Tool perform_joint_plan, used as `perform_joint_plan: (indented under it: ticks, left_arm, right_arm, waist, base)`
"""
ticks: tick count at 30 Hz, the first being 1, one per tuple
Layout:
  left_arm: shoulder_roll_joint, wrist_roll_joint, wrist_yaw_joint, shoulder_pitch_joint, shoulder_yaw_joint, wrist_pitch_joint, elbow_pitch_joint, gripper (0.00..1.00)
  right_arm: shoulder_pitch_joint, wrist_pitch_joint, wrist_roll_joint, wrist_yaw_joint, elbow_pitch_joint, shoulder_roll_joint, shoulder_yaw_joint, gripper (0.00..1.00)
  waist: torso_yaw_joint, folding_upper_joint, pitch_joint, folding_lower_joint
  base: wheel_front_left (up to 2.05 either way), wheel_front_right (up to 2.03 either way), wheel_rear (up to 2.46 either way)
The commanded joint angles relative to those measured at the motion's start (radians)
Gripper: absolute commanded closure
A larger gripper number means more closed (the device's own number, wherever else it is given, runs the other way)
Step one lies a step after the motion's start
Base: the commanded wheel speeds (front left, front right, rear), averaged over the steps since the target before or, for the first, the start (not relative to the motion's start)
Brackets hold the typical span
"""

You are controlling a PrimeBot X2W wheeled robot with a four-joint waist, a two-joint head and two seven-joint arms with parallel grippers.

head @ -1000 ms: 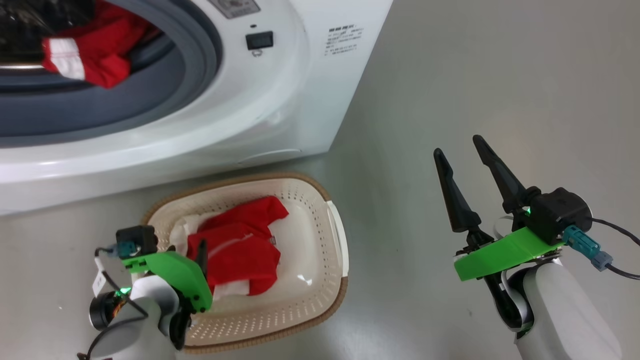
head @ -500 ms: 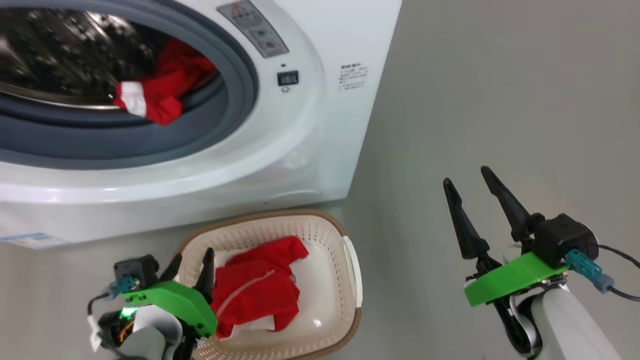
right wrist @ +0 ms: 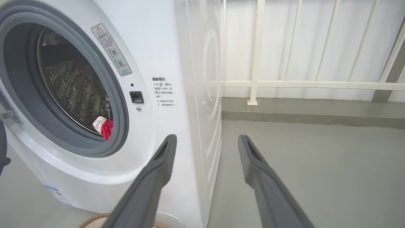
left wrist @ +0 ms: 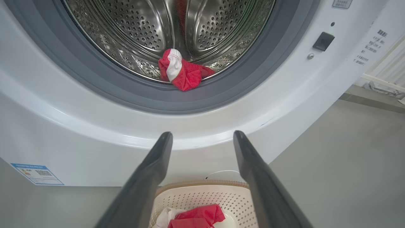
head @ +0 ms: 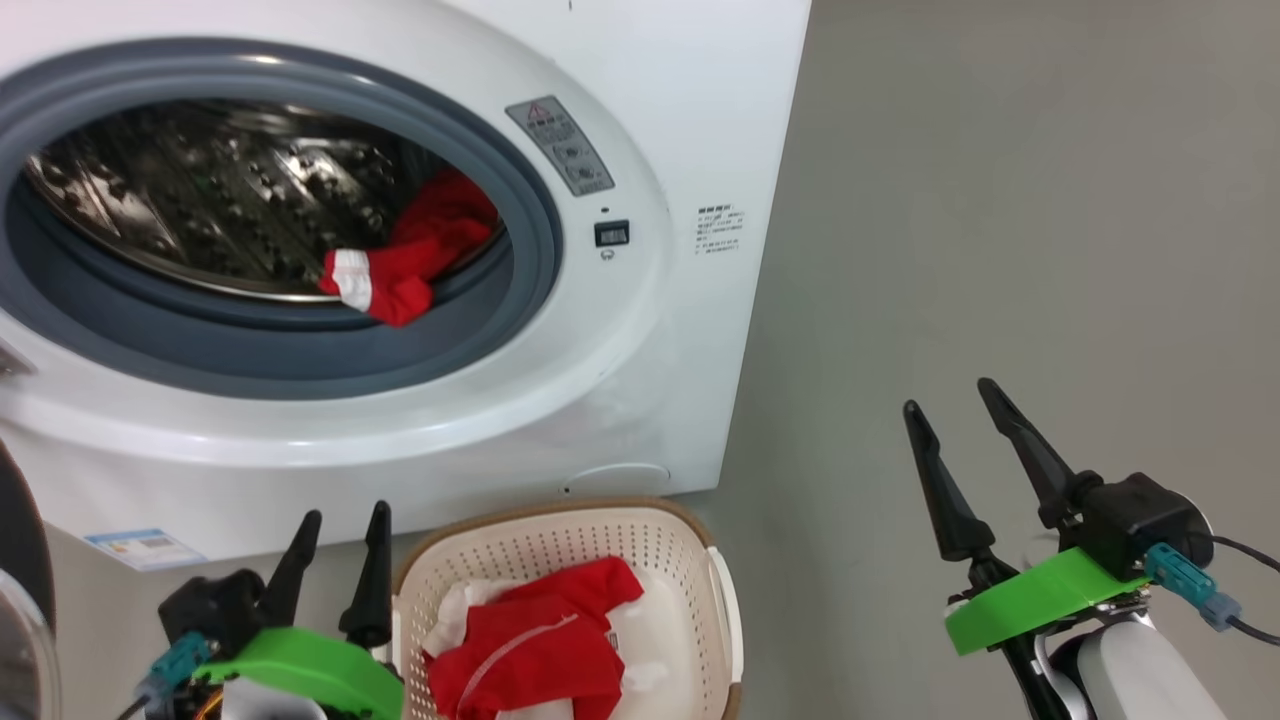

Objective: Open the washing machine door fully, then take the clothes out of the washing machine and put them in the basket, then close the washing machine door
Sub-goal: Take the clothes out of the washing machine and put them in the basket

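The left pincer (head: 345,512), its two long, dark, tapered fingers parted with nothing between them, stands just beside the left rim of the basket (head: 600,545). The basket is a rounded cream tub of perforated plastic with a brown woven-look edge, sitting on the floor (head: 1000,200) just in front of the washing machine (head: 640,400). A soft, crumpled red garment (head: 540,650) with white trim lies inside the basket. Well off to the right, the right pincer (head: 948,395) is likewise spread and empty above smooth grey floor, its fingers rising from a bright green bracket. At the left edge, a sliver of the door (head: 18,560), black-rimmed with clear glass, is swung away from the opening. The boxy white machine has a blue sticker (head: 140,548) low on its glossy front. A wide grey-blue rubber ring (head: 300,350) circles the shiny, hole-dotted steel drum (head: 220,200). A bunched red piece (head: 400,275) with a white band rests at the drum's lower right lip, spilling onto the ring. Beyond the machine's side, in the right wrist view, a white barred railing (right wrist: 256,50) lines the wall.
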Motion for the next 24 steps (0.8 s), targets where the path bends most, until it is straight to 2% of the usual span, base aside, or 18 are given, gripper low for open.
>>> perform_joint_plan:
  ticks: [1, 14, 24]
  left_arm:
    - [0.023, 0.023, 0.002, 0.028, 0.043, -0.012, -0.06, 0.0]
    - [0.004, 0.085, -0.006, 0.215, 0.137, -0.012, -0.343, 0.0]
    - [-0.007, 0.122, -0.008, 0.308, 0.187, -0.012, -0.429, 0.0]
  right_arm:
    - [0.008, -0.006, -0.011, 0.003, -0.034, -0.003, 0.005, 0.0]
    - [0.09, -0.006, -0.032, 0.003, -0.077, 0.012, -0.045, 0.0]
    - [0.141, -0.006, -0.037, 0.003, -0.099, 0.021, -0.092, 0.0]
  waist:
    - [-0.001, 0.0, -0.039, -0.0001]
    - [-0.018, 0.0, -0.121, -0.0001]
    - [-0.018, 0.0, -0.161, -0.0001]
  base:
    - [0.0, 0.0, 0.0]
    - [0.0, 0.0, 0.0]
    - [0.0, 0.0, 0.0]
